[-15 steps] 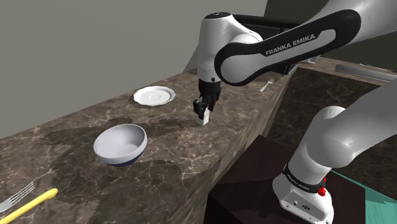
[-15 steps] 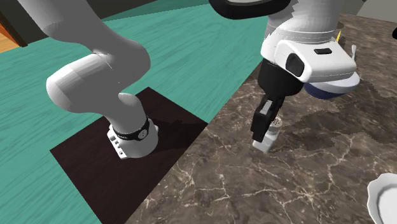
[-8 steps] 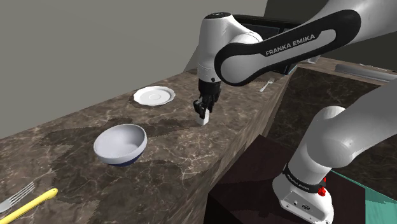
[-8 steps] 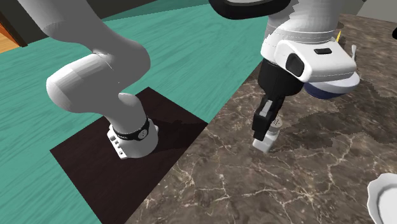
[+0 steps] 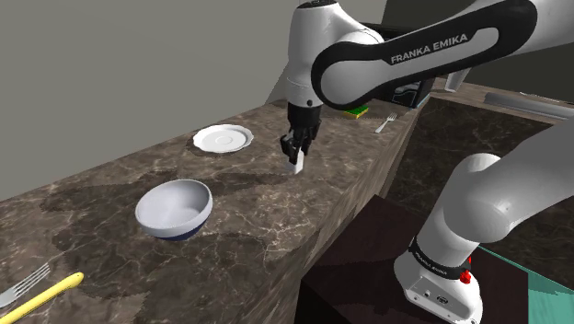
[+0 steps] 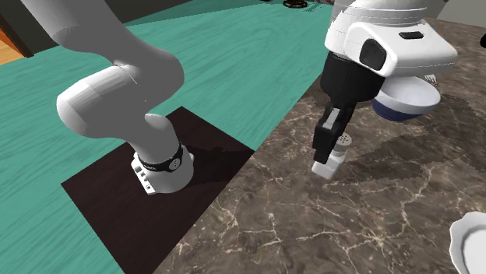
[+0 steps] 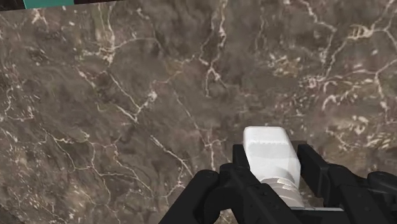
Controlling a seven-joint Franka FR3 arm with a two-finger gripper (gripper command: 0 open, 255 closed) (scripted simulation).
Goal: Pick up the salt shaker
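**Tool clasping the salt shaker over the marble tabletop**

We are seeing the black tool (image 5: 294, 157) pointing down over the brown marble tabletop (image 5: 258, 225), with its two fingers (image 7: 318, 170) closing narrowly on the salt shaker (image 5: 297, 167) and gripping it from both sides. In the wrist view the shaker (image 7: 267, 143) is sitting squarely between the fingers, its white body sticking out past the fingertips and a grey ribbed neck lying back toward the tool (image 7: 273, 156). In the second exterior view the tool (image 6: 330, 152) is gripping the shaker's (image 6: 326, 166) upper part, just under a grey dotted cap. In the shoulder view the shaker's base seems to be hanging just clear of the marble, though we cannot tell for sure.

A white bowl with a blue base (image 5: 175, 208) is resting on the tabletop, well apart from the tool toward the shoulder view's left. A white plate (image 5: 223, 138) is lying beyond it near the wall. A fork (image 5: 23, 283) and a yellow-handled utensil (image 5: 41, 295) are lying side by side at the lower left corner, and another fork (image 5: 386, 121) is lying at the far end
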